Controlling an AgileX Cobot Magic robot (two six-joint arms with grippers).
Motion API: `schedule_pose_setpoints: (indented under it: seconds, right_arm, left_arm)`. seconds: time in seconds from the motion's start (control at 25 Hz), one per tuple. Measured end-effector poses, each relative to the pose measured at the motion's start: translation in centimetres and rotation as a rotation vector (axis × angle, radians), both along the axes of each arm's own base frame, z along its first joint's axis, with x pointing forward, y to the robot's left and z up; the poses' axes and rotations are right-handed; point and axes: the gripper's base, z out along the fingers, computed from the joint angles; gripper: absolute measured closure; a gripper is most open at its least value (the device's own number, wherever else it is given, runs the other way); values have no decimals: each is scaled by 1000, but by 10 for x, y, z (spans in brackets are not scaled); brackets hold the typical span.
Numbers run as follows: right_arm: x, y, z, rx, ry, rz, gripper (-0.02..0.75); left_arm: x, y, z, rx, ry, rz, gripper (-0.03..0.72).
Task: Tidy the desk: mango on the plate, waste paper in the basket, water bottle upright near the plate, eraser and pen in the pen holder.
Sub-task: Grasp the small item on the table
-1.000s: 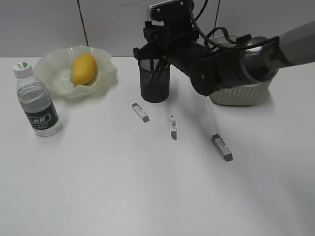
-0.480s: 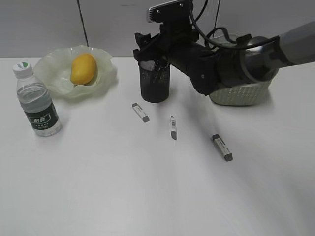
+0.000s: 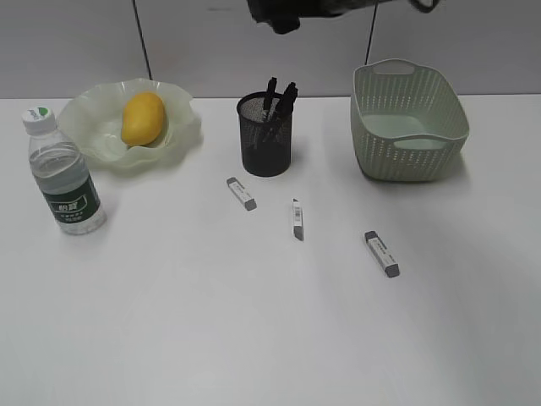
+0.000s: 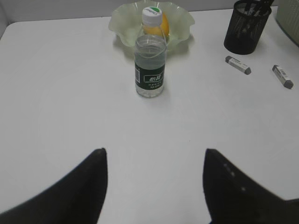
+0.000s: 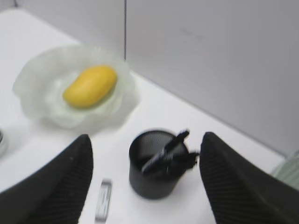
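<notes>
White bench (image 3: 254,338) under a grey wall with a dark vertical seam at upper left. Plate (image 3: 127,123) at upper left of the exterior view, mango (image 3: 143,117) lying in it. Bottle (image 3: 62,173) upright at far left, just below and left of the plate, near it but not touching. Pen holder (image 3: 265,135) at upper centre, upright, dark pens (image 3: 277,100) leaning out over its rim toward the right. Basket (image 3: 407,123) at upper right, well apart from the holder; nothing made out inside from this angle. Three small grey-and-white erasers flat on the bench below the holder: one (image 3: 242,193) just below and left of it, one (image 3: 297,219) at centre, one (image 3: 381,253) further right and lower, all apart from each other.

Right fingers (image 5: 145,186) spread wide in the right wrist view, gripping nothing, framing the holder (image 5: 156,163) and its pens (image 5: 168,151) from above; mango (image 5: 90,86) and plate (image 5: 28,88) at left, one eraser (image 5: 103,206) at lower centre. Only a dark piece of that arm (image 3: 283,13) at the top edge of the exterior view.

Left fingers (image 4: 154,184) wide apart at the bottom of the left wrist view, holding nothing, high over bare bench (image 4: 70,93). Bottle (image 4: 150,58) upright ahead, plate (image 4: 180,21) and mango (image 4: 161,25) just behind it, holder (image 4: 246,27) and two erasers (image 4: 238,65) (image 4: 282,76) at upper right.
</notes>
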Motion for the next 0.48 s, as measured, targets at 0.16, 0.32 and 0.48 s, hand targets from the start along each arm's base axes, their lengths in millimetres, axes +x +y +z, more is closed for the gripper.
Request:
schedule_pose_setpoints:
  seconds: [0.16, 0.32, 0.48]
  right_arm:
    - [-28, -15, 18, -182, 262, 43, 195]
    - [-52, -38, 5, -447, 593, 23, 200]
    - [-53, -68, 11, -415, 699, -58, 203]
  left_arm:
    - [0, 0, 0, 0, 0, 0, 201]
    - [0, 0, 0, 0, 0, 0, 201]
    - [0, 0, 0, -2, 0, 0, 201]
